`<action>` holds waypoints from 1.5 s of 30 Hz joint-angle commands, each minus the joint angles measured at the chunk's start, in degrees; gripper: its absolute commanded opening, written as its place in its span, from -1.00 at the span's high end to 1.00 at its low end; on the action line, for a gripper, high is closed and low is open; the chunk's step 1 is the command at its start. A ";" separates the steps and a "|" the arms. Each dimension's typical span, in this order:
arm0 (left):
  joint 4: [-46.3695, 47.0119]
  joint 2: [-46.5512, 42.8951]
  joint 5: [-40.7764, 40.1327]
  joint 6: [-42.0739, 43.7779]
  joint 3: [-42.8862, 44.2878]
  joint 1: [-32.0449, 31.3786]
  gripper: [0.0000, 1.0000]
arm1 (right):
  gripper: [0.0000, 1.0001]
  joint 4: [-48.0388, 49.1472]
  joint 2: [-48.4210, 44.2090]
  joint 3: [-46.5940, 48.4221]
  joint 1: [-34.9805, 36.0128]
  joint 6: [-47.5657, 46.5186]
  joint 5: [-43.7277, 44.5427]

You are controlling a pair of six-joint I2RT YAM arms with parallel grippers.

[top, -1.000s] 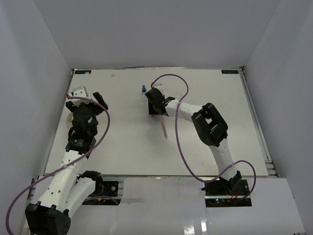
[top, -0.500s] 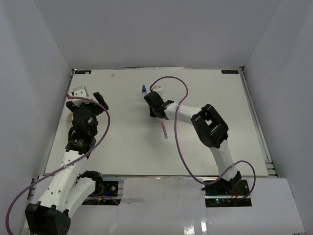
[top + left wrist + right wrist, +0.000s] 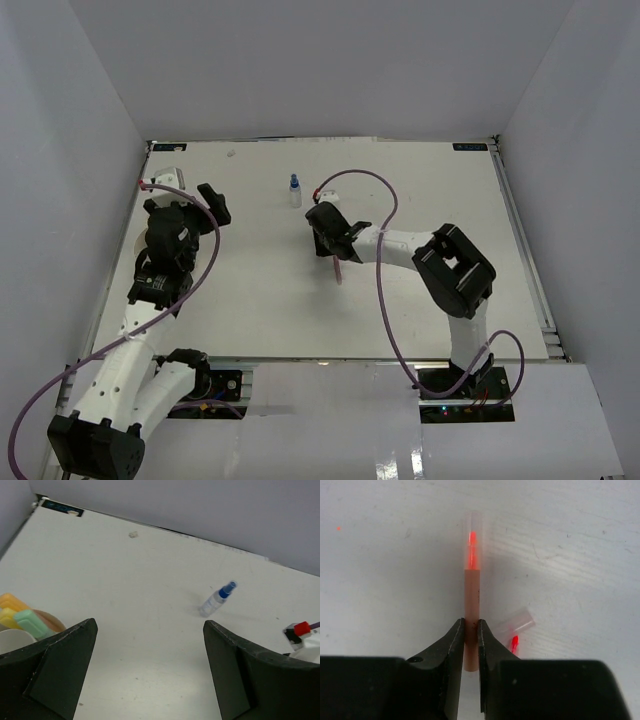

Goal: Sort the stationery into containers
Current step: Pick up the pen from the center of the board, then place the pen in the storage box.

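Note:
My right gripper (image 3: 471, 626) is shut on a salmon-pink pen (image 3: 471, 590) with a clear cap and red tip, which lies on the table pointing away from the fingers. A second clear-capped red tip (image 3: 516, 626) pokes out beside the right finger. In the top view this gripper (image 3: 335, 247) sits at mid-table over the pen (image 3: 338, 270). The white blue-capped bottle (image 3: 294, 190) stands further back, also in the left wrist view (image 3: 216, 599). My left gripper (image 3: 150, 625) hangs open and empty at the left (image 3: 190, 192). The white dish (image 3: 12, 639) holds yellow, orange and green pieces (image 3: 20, 616).
White walls close the table in at the back and both sides. A purple cable (image 3: 375, 215) loops over the right arm. The right arm's wrist with a red connector (image 3: 301, 628) shows at the right edge of the left wrist view.
My right gripper shut on the pink pen, then moved with it toward the near side. The left gripper shifted slightly toward mid-table, still open.

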 commanded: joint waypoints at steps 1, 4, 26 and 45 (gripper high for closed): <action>-7.94 0.80 11.34 -5.44 5.96 -0.19 -0.96 | 0.85 7.84 -8.07 -4.68 1.69 -4.10 -2.05; -12.69 2.38 20.04 -10.44 8.69 -0.19 -0.96 | 0.85 16.02 -15.10 -11.35 3.54 -7.96 -3.28; -12.35 10.73 39.49 -31.64 12.30 -7.92 -0.56 | 0.84 51.64 -37.35 -33.34 8.81 -16.15 -17.43; -6.91 14.43 32.02 -30.24 13.36 -13.55 0.09 | 0.84 52.60 -36.83 -33.87 8.90 -15.80 -18.75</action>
